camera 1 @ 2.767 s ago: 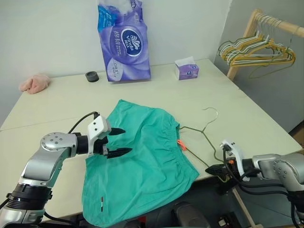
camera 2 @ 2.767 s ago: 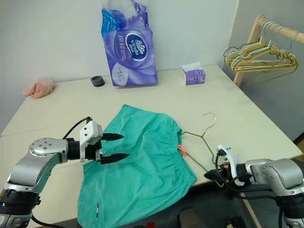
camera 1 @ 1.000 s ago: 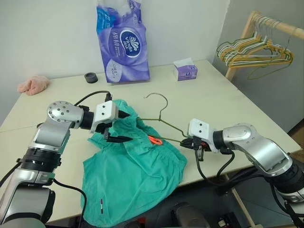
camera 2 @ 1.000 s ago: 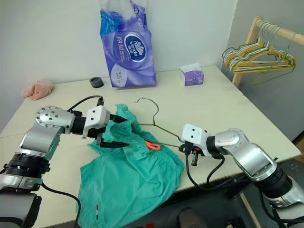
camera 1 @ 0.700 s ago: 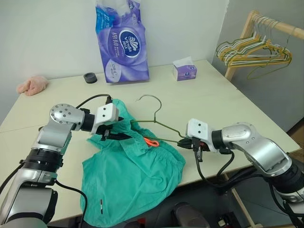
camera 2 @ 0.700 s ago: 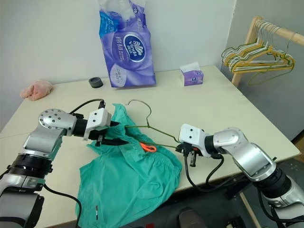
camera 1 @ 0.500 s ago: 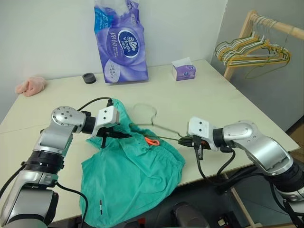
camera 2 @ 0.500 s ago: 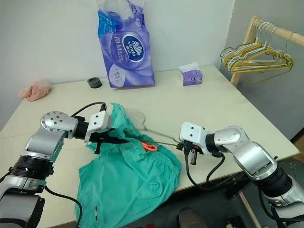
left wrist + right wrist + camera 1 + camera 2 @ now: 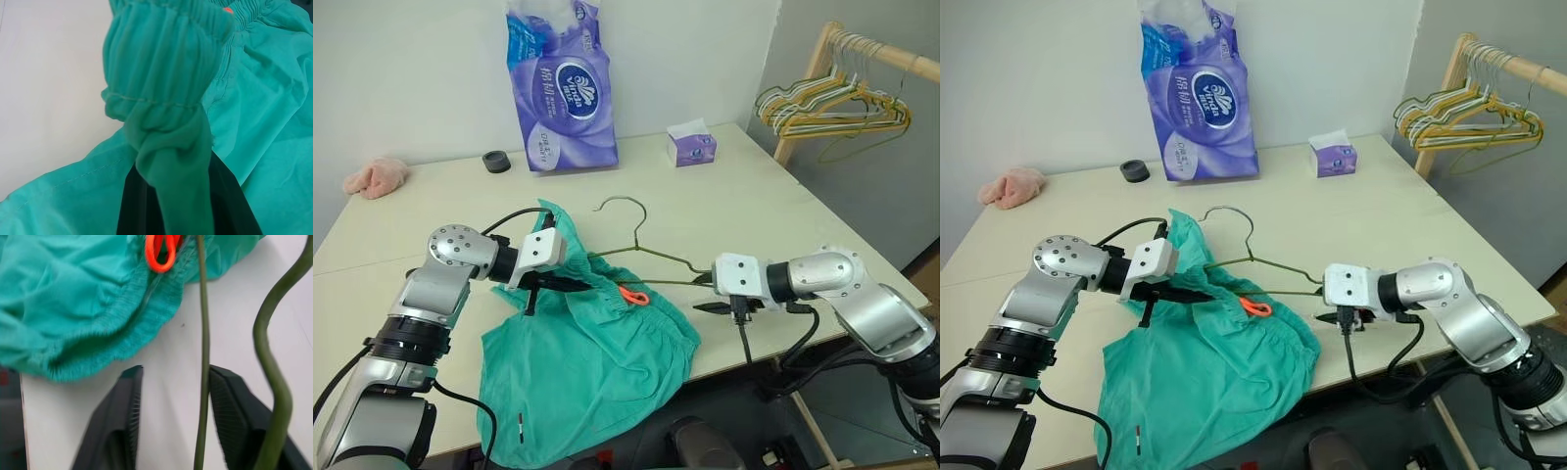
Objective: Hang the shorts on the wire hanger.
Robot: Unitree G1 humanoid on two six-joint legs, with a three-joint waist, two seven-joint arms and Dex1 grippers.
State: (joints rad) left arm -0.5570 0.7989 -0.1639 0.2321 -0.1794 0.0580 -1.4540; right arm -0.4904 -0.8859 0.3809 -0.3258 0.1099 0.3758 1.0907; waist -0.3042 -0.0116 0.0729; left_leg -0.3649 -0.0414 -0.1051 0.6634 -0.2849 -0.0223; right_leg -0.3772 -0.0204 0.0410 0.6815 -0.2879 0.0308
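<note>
Your right gripper point(image 9: 171, 421) has spread its fingers since a second ago, and the wire hanger point(image 9: 203, 357) runs loose between them. Your left gripper point(image 9: 1193, 294) is pinched on the shorts point(image 9: 161, 132), bunching the waistband, probably over the hanger's arm. The wrist view shows that bunched fold close up, lifted off the table point(image 9: 754, 206).

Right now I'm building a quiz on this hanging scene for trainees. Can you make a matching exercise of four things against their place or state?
Things:
1. shorts
2. wire hanger
3. left end effector
4. right end effector

Places or states:
A. open, fingers either side of the wire
B. shut on the gathered waistband
C. teal, draped over the table's front edge
D. olive green, hook pointing toward the back wall

Pairs: 1-C, 2-D, 3-B, 4-A
</note>
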